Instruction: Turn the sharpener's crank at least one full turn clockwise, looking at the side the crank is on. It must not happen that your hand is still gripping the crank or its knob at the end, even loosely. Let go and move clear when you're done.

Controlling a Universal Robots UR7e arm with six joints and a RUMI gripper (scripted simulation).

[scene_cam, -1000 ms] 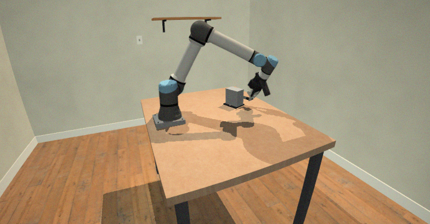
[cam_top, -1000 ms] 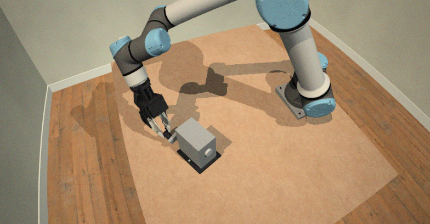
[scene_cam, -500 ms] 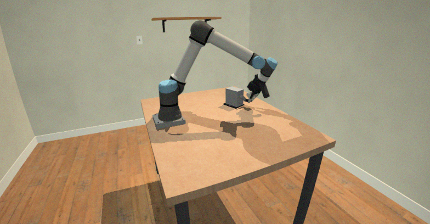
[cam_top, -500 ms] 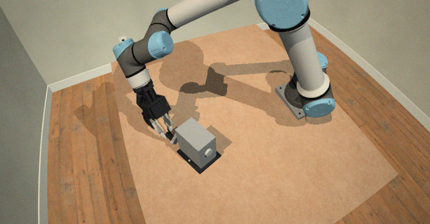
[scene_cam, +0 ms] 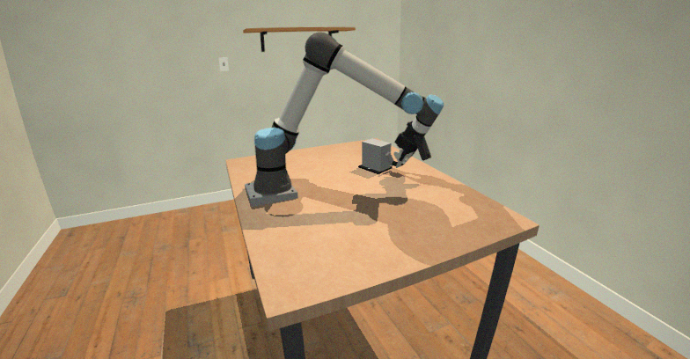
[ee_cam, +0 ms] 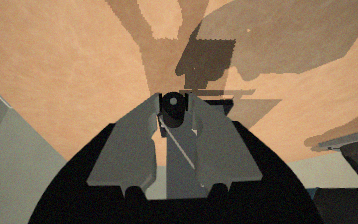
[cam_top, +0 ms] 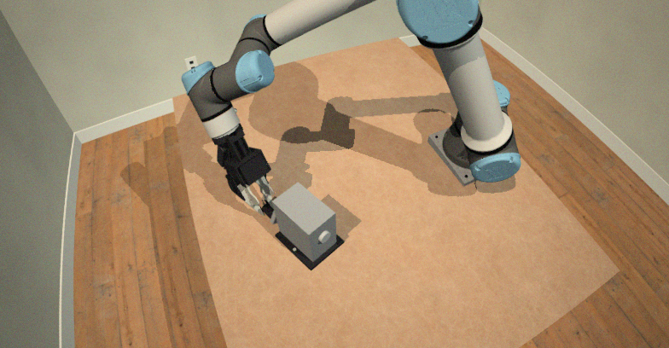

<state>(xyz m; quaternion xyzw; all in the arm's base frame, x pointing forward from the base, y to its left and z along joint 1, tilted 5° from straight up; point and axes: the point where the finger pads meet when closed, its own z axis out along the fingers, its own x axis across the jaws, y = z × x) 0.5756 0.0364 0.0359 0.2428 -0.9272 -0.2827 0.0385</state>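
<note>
Matt wooden table (scene_cam: 338, 260), smooth grey sharpener (cam_top: 304, 219)

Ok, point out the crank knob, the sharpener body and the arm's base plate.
crank knob (ee_cam: 173, 111): wrist view, dark round end between the fingers.
sharpener (cam_top: 299, 214): top view, grey top face.
base plate (cam_top: 461, 176): top view, free front corner.

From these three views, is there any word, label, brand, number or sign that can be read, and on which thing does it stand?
None can be read.
Sharpener: plain grey box on a black base, no marking.
Arm: blue joint caps show faint moulded shapes, too blurred to read.
Wall plate: too small to tell any marking.
Crank knob, held in the jaws: only a pale dot, no text.
</note>
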